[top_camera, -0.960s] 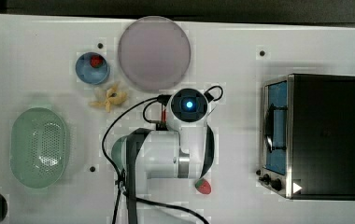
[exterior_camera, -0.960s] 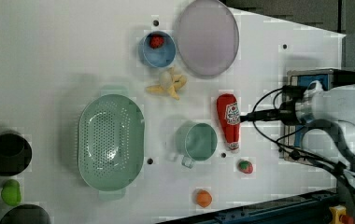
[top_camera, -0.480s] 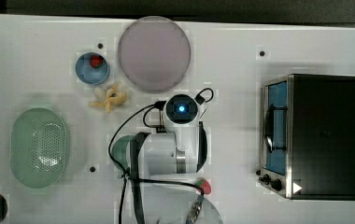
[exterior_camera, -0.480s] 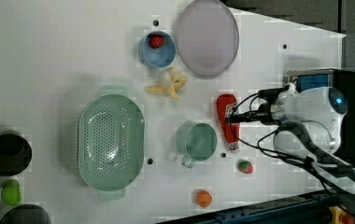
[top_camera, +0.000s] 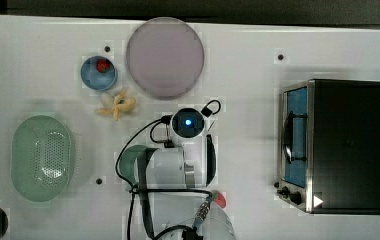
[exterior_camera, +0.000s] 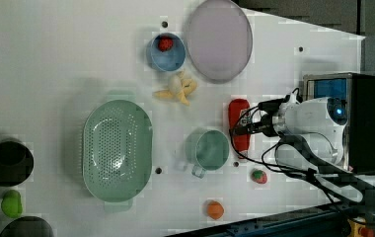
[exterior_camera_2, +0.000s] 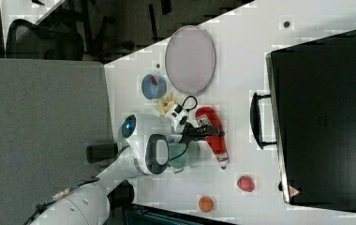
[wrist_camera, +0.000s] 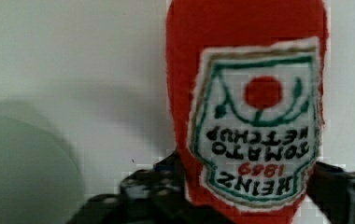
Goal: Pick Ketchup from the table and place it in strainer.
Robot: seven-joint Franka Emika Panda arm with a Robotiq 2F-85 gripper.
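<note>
Top view: the arm hangs over mid-worktop (top_camera: 38,60); the strainer (top_camera: 42,157) sits empty at the top view's left, and a blue bowl (top_camera: 99,73) holds a strawberry.

Left view: the Ketchup (exterior_camera: 239,129) lies flat beside a green cup (exterior_camera: 209,150) (nothing inside it), with the end effector (exterior_camera: 240,129) down at its body.

Wrist view: the fingers (wrist_camera: 143,186) flank the bottle without clear contact, so I judge the grasp in progress. Next comes closing firmly, lifting, then carrying it well across to the strainer.
</note>
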